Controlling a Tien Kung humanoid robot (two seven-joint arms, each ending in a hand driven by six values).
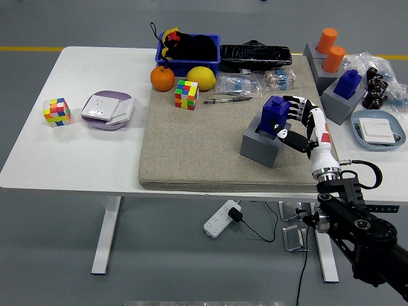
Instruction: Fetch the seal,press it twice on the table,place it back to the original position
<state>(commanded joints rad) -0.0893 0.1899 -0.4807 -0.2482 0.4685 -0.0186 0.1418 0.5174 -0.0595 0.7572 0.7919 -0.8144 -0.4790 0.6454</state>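
Observation:
A dark blue seal stands upright in the top of a grey block holder on the right part of the beige mat. My right hand comes in from the lower right and is shut on the seal, its fingers wrapped around the seal's right side and the thumb in front. I cannot tell how deep the seal's base sits in the holder. The left arm is out of the picture.
A second blue seal in its grey holder and two orange cylinders stand at the right rear. A blue dish lies right of my hand. A pen, a colour cube, a lemon and an orange lie behind the holder.

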